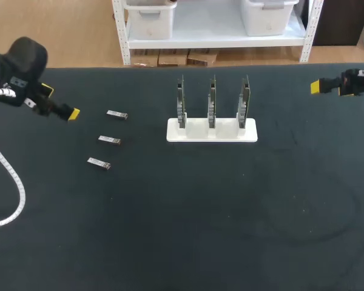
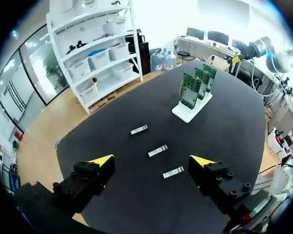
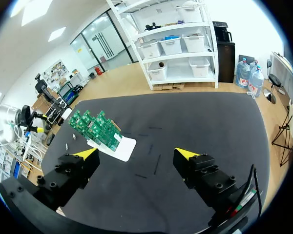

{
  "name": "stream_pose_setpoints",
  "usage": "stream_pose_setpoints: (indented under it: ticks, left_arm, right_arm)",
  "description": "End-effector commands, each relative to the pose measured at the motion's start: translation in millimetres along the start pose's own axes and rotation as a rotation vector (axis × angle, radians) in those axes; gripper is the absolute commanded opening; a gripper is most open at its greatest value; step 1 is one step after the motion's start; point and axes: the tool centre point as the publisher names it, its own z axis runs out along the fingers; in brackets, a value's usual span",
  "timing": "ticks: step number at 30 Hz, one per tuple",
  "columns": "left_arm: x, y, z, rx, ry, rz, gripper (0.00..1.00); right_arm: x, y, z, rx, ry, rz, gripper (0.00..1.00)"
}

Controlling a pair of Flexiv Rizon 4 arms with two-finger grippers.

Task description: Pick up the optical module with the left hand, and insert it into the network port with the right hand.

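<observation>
1. Desk (image 1: pixel 182 242) — black, flat, carries every part.
2. Board stand (image 1: pixel 212 131): white base near the middle of the desk, toward the far edge. It holds three green circuit boards (image 1: pixel 212 97) upright and side by side. Their ports are too small to make out.
3. Left hand (image 2: pixel 151 161): above the left edge, toward the far-left corner. Fingers wide apart, holding nothing, touching nothing. The modules lie ahead of it.
4. Right hand (image 3: pixel 136 153): above the right edge, near the far-right corner. Fingers wide apart and empty, well clear of the boards.
5. Optical modules (image 1: pixel 109 140): three small silver bars lying flat in a staggered row between the left edge and the stand, apart from one another.
   - Handling (judged): light, rigid, smooth-cased — liable to skid on the desk or slip in the grip.
   - Hold: across the two long sides at mid-length, leaving one end free for the right hand to take.
</observation>
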Motion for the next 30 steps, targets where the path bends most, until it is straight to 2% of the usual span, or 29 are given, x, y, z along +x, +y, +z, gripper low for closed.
stream_pose_setpoints:
  ticks: [1,22,25,28,30]
  left_arm:
    - [-4.6,0.9,3.3,-0.005,0.044,-0.001,1.00]
    - [-4.6,0.9,3.3,-0.005,0.044,-0.001,1.00]
    - [-6.3,-13.5,10.9,0.001,0.157,0.179,1.00]
    - [-1.2,-25.6,14.1,0.005,0.233,0.339,1.00]
    - [2.8,-29.9,14.2,-0.036,0.276,0.421,1.00]
  right_arm:
    - [0.1,0.7,-1.0,0.003,0.001,0.000,1.00]
    - [0.1,0.7,-1.0,0.003,0.001,0.000,1.00]
    - [0.1,0.7,-1.0,0.003,0.001,0.000,1.00]
    - [0.1,0.7,-1.0,0.003,0.001,0.000,1.00]
    - [0.1,0.7,-1.0,0.003,0.001,0.000,1.00]
